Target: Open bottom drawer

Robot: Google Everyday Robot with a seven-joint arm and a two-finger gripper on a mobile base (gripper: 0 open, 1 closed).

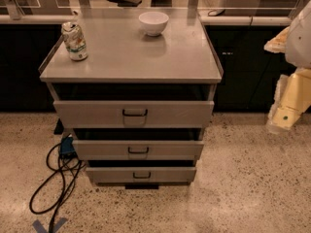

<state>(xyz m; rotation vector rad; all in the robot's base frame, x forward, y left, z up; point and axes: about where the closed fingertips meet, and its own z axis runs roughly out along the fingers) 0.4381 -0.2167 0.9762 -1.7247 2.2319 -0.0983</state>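
The bottom drawer [165, 174] is the lowest and narrowest of three grey fronts on a grey metal cabinet [131, 76] in the middle of the view. It has a small black pull handle [142, 175] at its centre and a dark gap above it. The mid-sized front [170, 149] and the tallest front [92, 113] sit above it. My gripper [281, 123] hangs at the right edge on a cream arm [296, 89]. It is well right of the cabinet, higher than the cabinet top, and touches nothing.
A crushed drink can [74, 41] stands on the cabinet top at the left and a white bowl [153, 23] at the back. Black cables [54, 178] and a blue box [66, 146] lie on the speckled floor left of the cabinet. A dark counter [252, 62] runs behind.
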